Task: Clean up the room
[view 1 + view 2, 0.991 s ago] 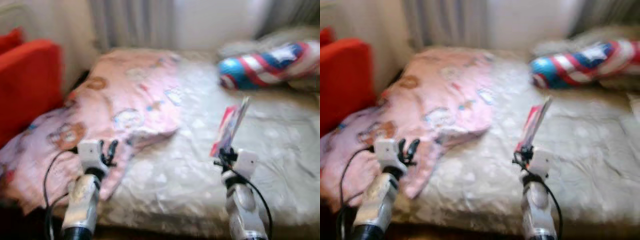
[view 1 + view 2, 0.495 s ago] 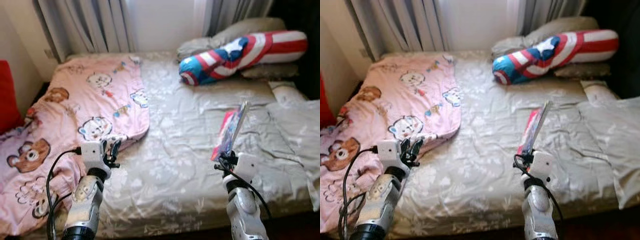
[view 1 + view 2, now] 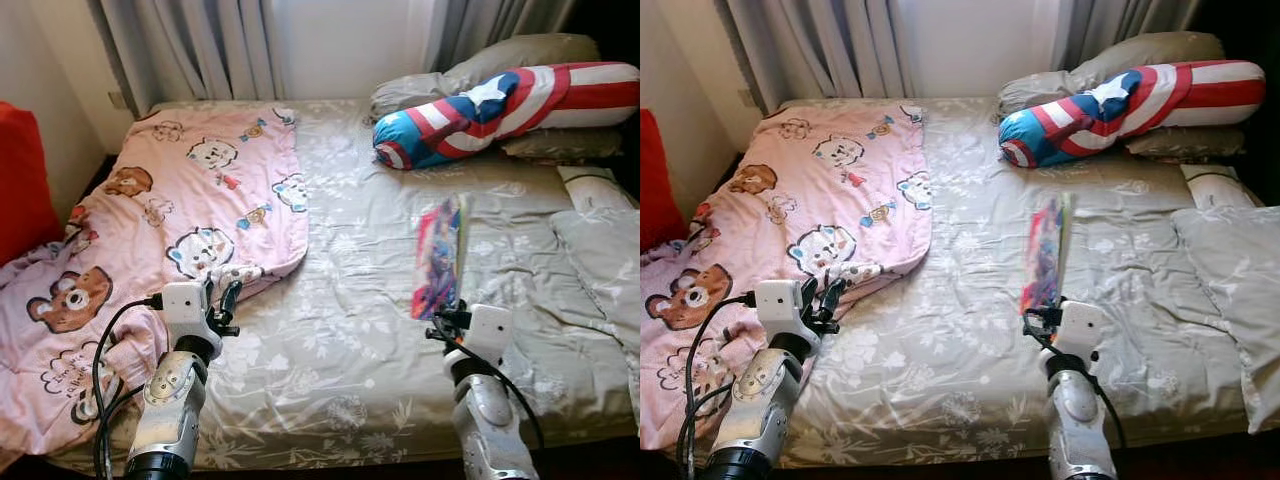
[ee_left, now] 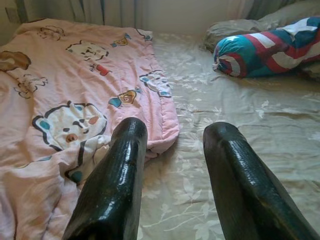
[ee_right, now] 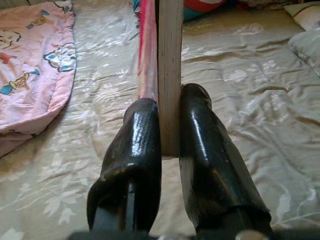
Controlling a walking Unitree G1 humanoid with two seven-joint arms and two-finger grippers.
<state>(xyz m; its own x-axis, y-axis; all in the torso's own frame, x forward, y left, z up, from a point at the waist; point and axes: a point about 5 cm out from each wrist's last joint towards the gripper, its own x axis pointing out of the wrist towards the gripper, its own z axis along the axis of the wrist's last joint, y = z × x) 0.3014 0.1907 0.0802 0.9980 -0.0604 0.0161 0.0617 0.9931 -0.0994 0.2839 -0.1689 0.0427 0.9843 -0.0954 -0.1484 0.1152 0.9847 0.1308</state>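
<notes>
The right gripper (image 5: pixel 169 125) clenches a thin book (image 3: pixel 438 256) upright above the bed's (image 3: pixel 360 340) front edge. The left gripper (image 4: pixel 176 165) hangs released over the pink blanket's (image 3: pixel 170 210) corner. A striped pillow (image 3: pixel 500 110) lies at the bed's far right corner.

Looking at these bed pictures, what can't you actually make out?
- Thin colourful book clamped in the right gripper: seen edge-on in the wrist view and foreshortened in the eye views, so its cover and title are unreadable.
- Red object: cut off by the left edge of the eye view.
- Pink cartoon-bear blanket: its lower end runs off the frame.
</notes>
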